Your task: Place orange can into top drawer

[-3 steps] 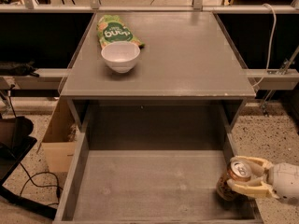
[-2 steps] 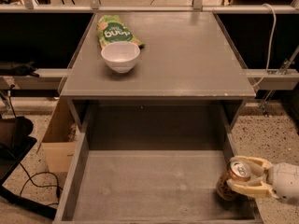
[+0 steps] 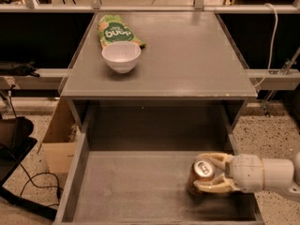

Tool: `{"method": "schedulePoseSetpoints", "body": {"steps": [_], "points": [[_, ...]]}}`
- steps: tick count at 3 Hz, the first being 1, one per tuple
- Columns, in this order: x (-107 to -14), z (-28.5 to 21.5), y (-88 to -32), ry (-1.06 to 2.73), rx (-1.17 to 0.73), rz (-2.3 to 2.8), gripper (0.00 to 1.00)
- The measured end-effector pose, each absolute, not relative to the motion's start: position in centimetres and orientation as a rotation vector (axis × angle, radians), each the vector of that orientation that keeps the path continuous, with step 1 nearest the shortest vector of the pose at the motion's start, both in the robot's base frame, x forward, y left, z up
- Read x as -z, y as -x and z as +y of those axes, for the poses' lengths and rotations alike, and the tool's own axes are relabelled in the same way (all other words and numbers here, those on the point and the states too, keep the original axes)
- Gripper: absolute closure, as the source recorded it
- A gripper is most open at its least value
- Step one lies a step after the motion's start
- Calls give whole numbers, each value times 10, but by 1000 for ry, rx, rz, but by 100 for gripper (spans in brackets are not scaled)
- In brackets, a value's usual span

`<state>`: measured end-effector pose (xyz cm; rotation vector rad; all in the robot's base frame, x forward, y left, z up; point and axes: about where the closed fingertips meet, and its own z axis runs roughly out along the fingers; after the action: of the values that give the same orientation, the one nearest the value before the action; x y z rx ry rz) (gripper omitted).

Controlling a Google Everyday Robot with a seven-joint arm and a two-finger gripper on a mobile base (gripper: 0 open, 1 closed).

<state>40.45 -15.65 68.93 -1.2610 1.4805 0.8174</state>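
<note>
While the orange can (image 3: 204, 169) sits in the lower right of the frame, inside the top drawer (image 3: 131, 186) and close to its right wall, the gripper (image 3: 198, 173) reaches in from the right edge with its jaws pinching the can. One jaw curves round the far side and the other crosses the near side. The can stands roughly upright, silver top facing up.

My main worry is the release. If the base is not flat on the drawer floor when the jaws spread, the can could drop and tip, then roll across the wide flat bottom. The right wall is also near (nearer than I would like), so a sideways pull-out could knock the can over or catch the wall. Drawing back before the jaws are fully clear would drag the can along.

Several things cannot be read. A jaw and dark shadow cover the lower part of the can, so I cannot tell whether it touches the floor. The drawer's front edge and the rest of the arm are cut off by the frame.

Farther up, the bench (image 3: 187, 55) carries a white bowl (image 3: 121, 56) touching a green snack bag (image 3: 115, 32), both well apart from the drawer work.
</note>
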Motion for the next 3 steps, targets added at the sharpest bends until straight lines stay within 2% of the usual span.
{"method": "schedulePoseSetpoints", "body": {"steps": [1,2,3], "points": [[-690,-151,-406,1272,-819,1470,100],[-690,-151,-406,1272,-819,1470,89],[-690,-151,-406,1272,-820,1470,58]]}}
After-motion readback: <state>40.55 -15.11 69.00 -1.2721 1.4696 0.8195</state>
